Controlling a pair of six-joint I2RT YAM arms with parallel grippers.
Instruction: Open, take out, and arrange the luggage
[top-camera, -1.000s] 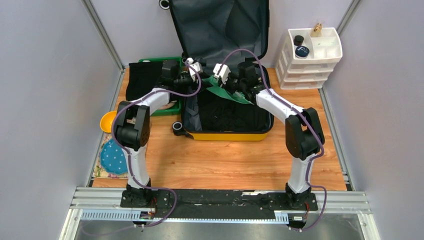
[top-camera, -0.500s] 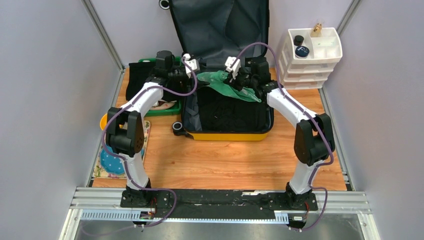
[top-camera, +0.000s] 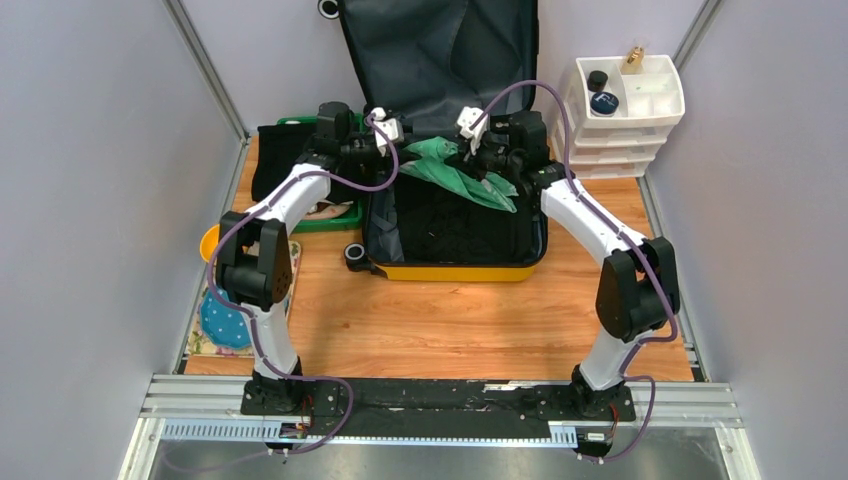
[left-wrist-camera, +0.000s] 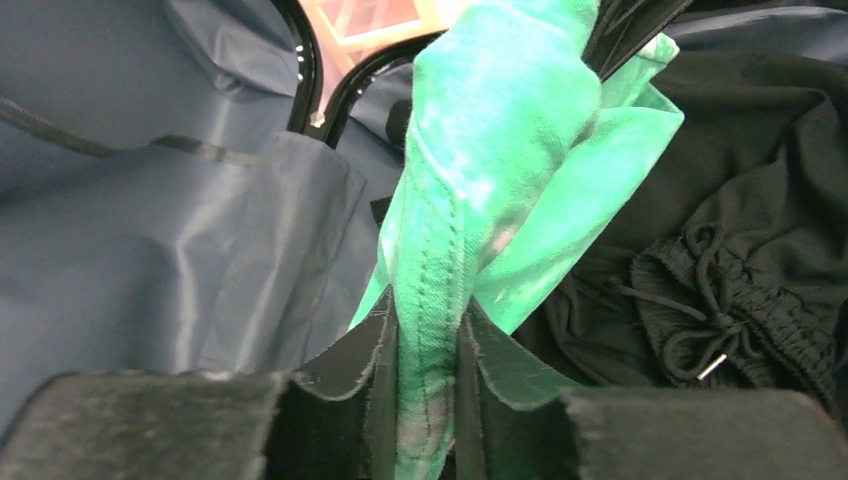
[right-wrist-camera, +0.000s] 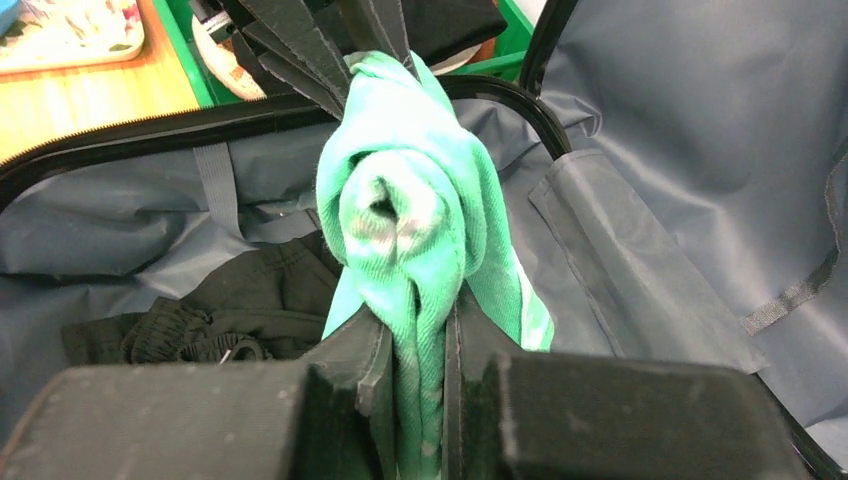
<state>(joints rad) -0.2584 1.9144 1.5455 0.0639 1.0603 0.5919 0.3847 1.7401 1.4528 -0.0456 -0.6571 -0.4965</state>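
Top view: the luggage (top-camera: 455, 271) lies open at the far middle of the tabletop (top-camera: 450, 330). Its yellow front wall faces bare wood, and its grey-lined lid (top-camera: 440, 50) stands upright against the back wall. A green tray (top-camera: 335, 222) sits just beside its left side, and white drawers (top-camera: 610, 150) stand near its right. A green cloth (top-camera: 455, 170) hangs over black clothes (top-camera: 460, 225) inside.

Left wrist: the left hand (left-wrist-camera: 425, 340) pinches one end of the cloth.

Right wrist: the right hand (right-wrist-camera: 415, 340) clamps the other end, with the luggage's black rim behind.

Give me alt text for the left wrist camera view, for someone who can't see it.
The left claw pinches a bunched green cloth, held up over the open luggage with its grey lining. Black drawstring clothing lies inside, to the right.
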